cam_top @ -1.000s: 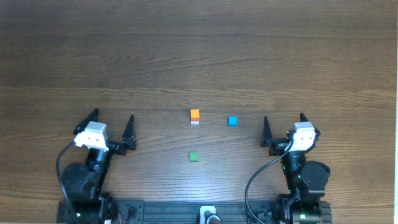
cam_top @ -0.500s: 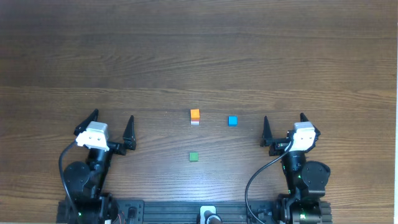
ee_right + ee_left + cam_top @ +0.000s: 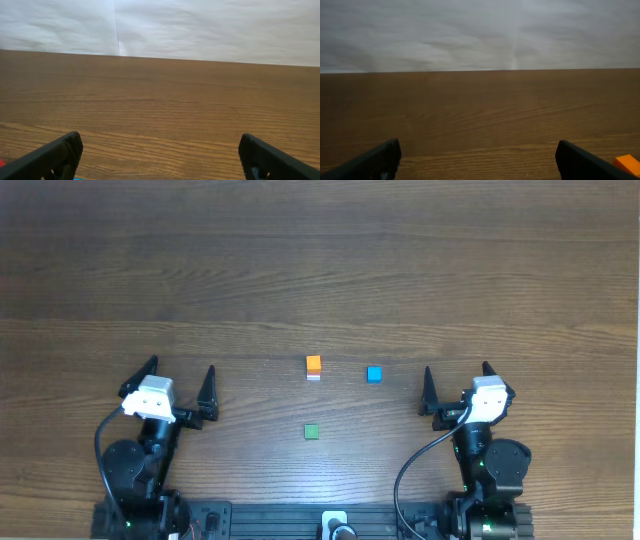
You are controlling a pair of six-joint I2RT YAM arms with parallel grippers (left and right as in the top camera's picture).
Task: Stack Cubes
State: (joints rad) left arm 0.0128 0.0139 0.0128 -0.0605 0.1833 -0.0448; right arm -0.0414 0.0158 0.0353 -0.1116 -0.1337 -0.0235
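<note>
Cubes sit mid-table in the top view: orange cube (image 3: 313, 363) atop a white cube (image 3: 313, 377), blue cube (image 3: 374, 374) near them, green cube (image 3: 311, 432) closer to the bases. Left gripper (image 3: 181, 367) and right gripper (image 3: 456, 369) flank them, both spread wide, holding nothing. Left wrist view: the orange cube (image 3: 627, 163) lies beyond one finger. Right wrist view: parted fingers (image 3: 55, 155) over the wooden table (image 3: 165, 105).

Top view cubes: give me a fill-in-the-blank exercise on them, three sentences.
1. The nearest cube to the arm bases is ____ in colour.
2. The blue cube lies on the ____ arm's side of the orange cube.
3. The left gripper and the right gripper both have their fingers ____.
Missing words: green; right; open.
</note>
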